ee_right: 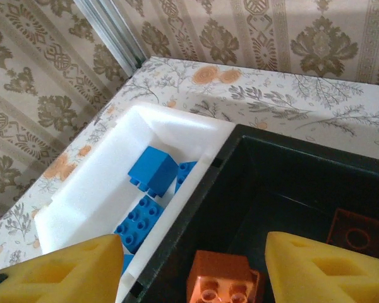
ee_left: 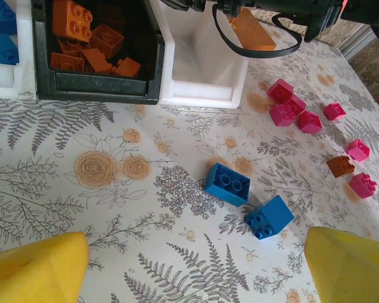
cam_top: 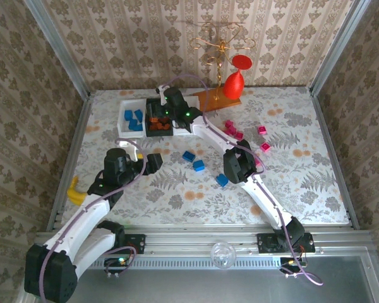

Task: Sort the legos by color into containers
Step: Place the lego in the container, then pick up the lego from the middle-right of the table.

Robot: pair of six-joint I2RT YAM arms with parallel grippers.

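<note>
On the counter (cam_top: 303,183), the black bin (ee_left: 95,85) has its long axis running away from the arms. The right fingers (ee_right: 69,271) are spread above it, and an orange brick (ee_right: 221,278) lies free below them, so the drop looks done. The left fingers (ee_left: 38,265) are spread and empty in front of the bin, near two blue bricks (ee_left: 228,183), one upside down and one tipped. Next, a blue brick likely needs grasping for the white bin (cam_top: 123,117) left of the black bin.

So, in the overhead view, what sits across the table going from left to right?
Yellow banana toy → white bin holding blue bricks → black bin holding orange bricks → red goblet → rightmost pink bricks.
</note>
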